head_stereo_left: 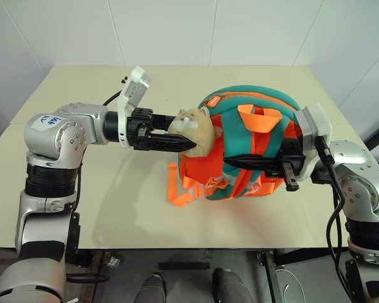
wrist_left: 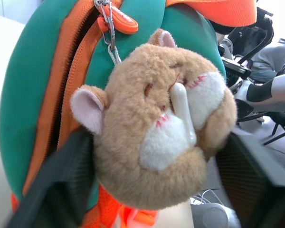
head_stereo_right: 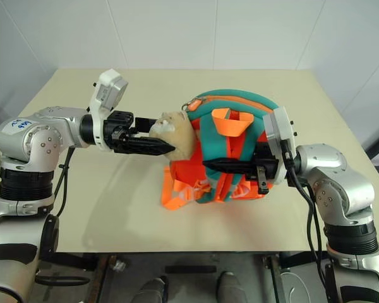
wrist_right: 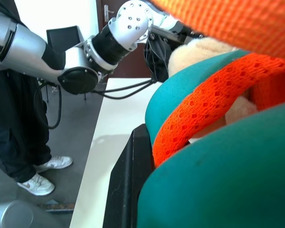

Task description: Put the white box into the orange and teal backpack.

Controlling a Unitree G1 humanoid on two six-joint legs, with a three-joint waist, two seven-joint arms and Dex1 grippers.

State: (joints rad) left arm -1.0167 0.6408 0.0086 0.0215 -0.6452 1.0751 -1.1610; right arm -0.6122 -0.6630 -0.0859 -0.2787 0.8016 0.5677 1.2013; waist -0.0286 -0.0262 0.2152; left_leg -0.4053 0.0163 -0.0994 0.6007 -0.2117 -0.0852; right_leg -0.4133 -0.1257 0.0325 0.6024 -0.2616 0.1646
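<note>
**Progress unclear: pack held, box unaccounted for**

Stood the orange and teal backpack (head_stereo_left: 252,120) upright on the surface (head_stereo_left: 114,208), straps side facing the camera. Clamped right tool (head_stereo_left: 230,161) nearly fully shut across the pack's teal straps (head_stereo_left: 239,148), reaching in from the pack's right side and steadying it. Parked left tool (head_stereo_left: 188,144) at the pack's left side, right at the plush hamster (head_stereo_left: 196,126) hanging by the zip puller (wrist_left: 121,21) near the pack's top. Could not tell from the views whether that tool was gripping the plush or merely set around it. Seemed unzipped along the stretch beside the puller, judging by the left wrist view.

Could not place the white box anywhere around the pack, so either already tucked inside or not yet brought in; could not tell which. If inside: probably only closing up and letting go left. If not: fetching the box and inserting it still to do.
</note>
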